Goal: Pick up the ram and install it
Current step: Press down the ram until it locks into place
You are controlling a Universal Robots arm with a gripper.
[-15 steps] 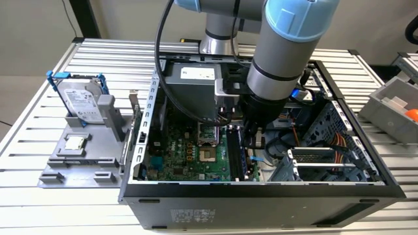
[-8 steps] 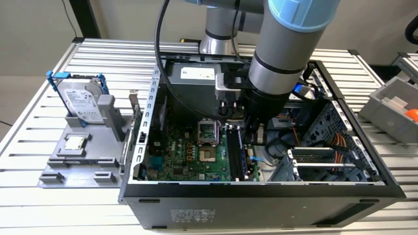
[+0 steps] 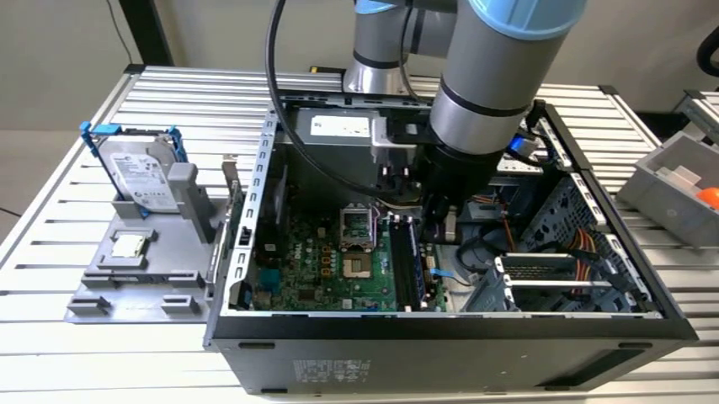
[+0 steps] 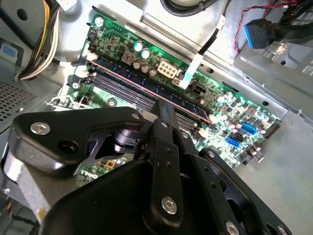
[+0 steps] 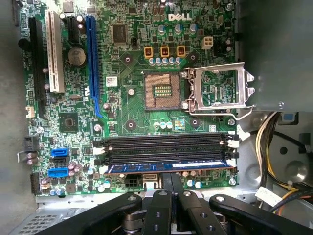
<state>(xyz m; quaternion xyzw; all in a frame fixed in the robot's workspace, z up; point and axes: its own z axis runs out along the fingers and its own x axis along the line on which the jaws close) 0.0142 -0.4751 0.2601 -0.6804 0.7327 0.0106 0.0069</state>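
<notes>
1 gripper point(image 4: 165, 108) hangs inside the open computer case point(image 3: 450, 341), its 2 fingers drawn almost together; they look pinched on the middle of the top edge of the ram point(image 5: 168, 167), though the contact itself is partly hidden behind the linkage. In the first wrist view the ram stands on edge in the outermost of the 4 memory slots point(image 5: 166, 147), the one nearest the board's edge, running nearly its full length between the white latches point(image 5: 100, 170) at either end. The other 3 slots are bare. In the exterior view the arm comes straight down over this spot, at the exterior view's right of the open processor socket point(image 3: 355, 225).

Judging from this, the step in hand is seating the stick. To do it well, the push should go straight down along the slot's guides, centred so both ends sink evenly, with no twist. The stick's notch must match the slot's key, and both latches need to close.

Outside the case, a hard drive point(image 3: 135, 177) sits on a grey holder point(image 3: 135, 278) on the slatted table point(image 3: 67, 358).
</notes>
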